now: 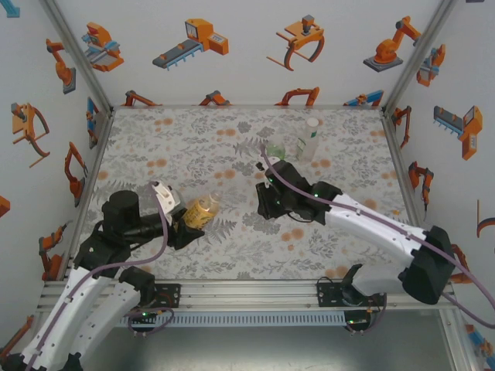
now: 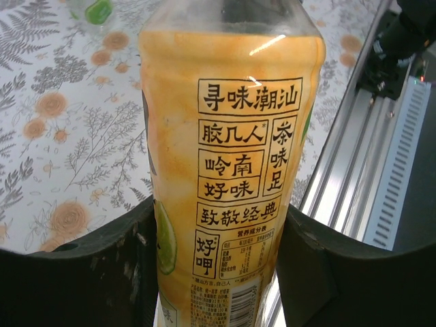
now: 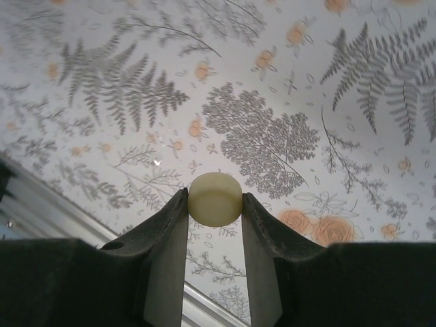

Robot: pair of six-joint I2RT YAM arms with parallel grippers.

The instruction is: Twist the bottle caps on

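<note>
While the yellow-amber bottle (image 1: 201,212) is held tilted over the near left part of the table (image 1: 178,147), it is clamped on its body by the left gripper (image 1: 183,232), whose jaws are closed on it from both sides. From the left wrist camera, the label of this bottle (image 2: 231,157) is seen with dark printed characters, and the left gripper (image 2: 218,211) is pressed against it by two dark fingers (image 2: 136,272). The neck is cut off at the top of that view, so it cannot be told whether a cap is on it. Near the middle of the table the right gripper (image 1: 265,207) is found, to the right of the amber bottle and apart from it. In the right wrist view the pale whitish cap (image 3: 215,201) is gripped at its rim between the fingertips of the right gripper (image 3: 215,197), with the flowered table surface (image 3: 272,102) behind it; the cap does not touch the table. Near the far edge of the table the tall clear bottle (image 1: 309,141) is seen upright, and a clear cup with green in it is seen just beside it on the left, both well apart from the two grippers.
</note>
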